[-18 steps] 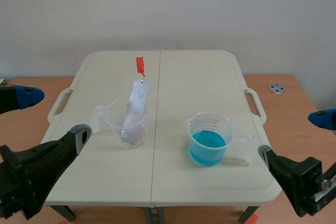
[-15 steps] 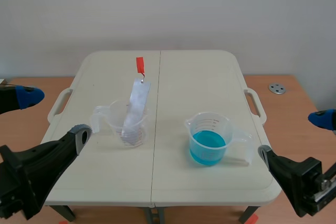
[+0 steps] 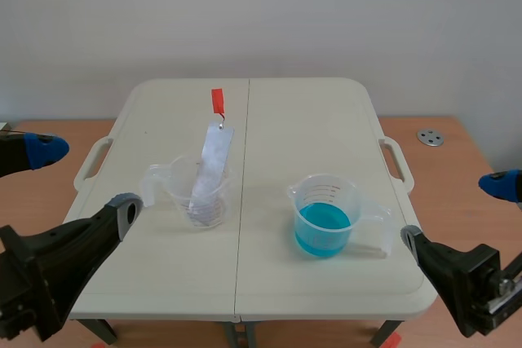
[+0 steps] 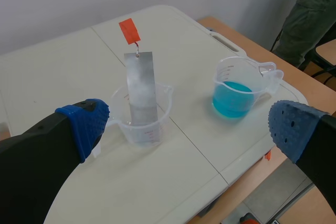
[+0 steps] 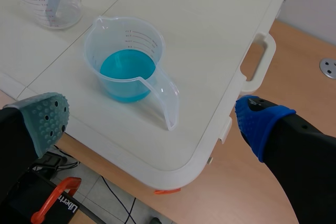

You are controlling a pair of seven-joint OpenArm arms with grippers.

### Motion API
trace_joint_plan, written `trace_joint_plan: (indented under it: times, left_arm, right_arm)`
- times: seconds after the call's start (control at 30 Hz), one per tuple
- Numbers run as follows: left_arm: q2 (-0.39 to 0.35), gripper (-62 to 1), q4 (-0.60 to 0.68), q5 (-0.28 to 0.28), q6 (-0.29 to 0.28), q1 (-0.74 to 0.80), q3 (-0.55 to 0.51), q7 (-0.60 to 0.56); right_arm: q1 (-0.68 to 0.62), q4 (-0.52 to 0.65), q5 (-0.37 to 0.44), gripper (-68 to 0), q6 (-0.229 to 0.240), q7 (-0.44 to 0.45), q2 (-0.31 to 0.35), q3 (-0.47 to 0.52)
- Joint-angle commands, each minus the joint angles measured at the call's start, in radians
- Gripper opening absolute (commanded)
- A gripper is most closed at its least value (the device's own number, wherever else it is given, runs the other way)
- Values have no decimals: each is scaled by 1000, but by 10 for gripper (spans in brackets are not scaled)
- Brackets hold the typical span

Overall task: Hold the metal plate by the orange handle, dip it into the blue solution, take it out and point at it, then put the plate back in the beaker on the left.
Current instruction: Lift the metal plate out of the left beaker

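A metal plate (image 3: 211, 165) (image 4: 140, 97) with an orange handle (image 3: 217, 101) (image 4: 129, 30) stands tilted in a clear beaker (image 3: 196, 193) (image 4: 140, 120) on the table's left half. On the right half stands a second clear beaker with blue solution (image 3: 325, 218) (image 4: 237, 87) (image 5: 128, 66). My left gripper (image 3: 73, 181) (image 4: 184, 129) is open, high at the near left, short of the plate's beaker. My right gripper (image 3: 481, 218) (image 5: 152, 119) is open at the near right, above the table's edge beside the blue beaker.
The cream folding table (image 3: 302, 112) has side handles (image 3: 397, 163) (image 5: 257, 61) and a centre seam. A small metal disc (image 3: 430, 137) (image 5: 329, 67) lies on the wooden surface to the right. A person's leg (image 4: 307, 9) stands beyond the table in the left wrist view.
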Motion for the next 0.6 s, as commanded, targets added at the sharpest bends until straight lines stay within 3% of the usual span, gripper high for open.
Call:
trace_joint_plan:
  times: [0.0,0.07,0.1,0.2,0.57]
  left_arm:
    - [0,14,8,-6,-1,-3,2,-14]
    - [0,-2,8,-6,0,-3,2,-14]
    - [0,-104,8,-6,3,-3,2,-14]
    - [0,-581,8,-3,3,-3,2,-1]
    - [2,-577,8,1,-5,-3,2,38]
  right_arm:
    - [14,15,6,-12,-4,19,8,1]
    - [14,15,6,-12,-4,19,8,1]
    - [14,15,6,-12,-4,19,8,1]
    - [14,15,6,-12,-4,19,8,1]
    - [24,15,6,-12,-4,25,7,1]
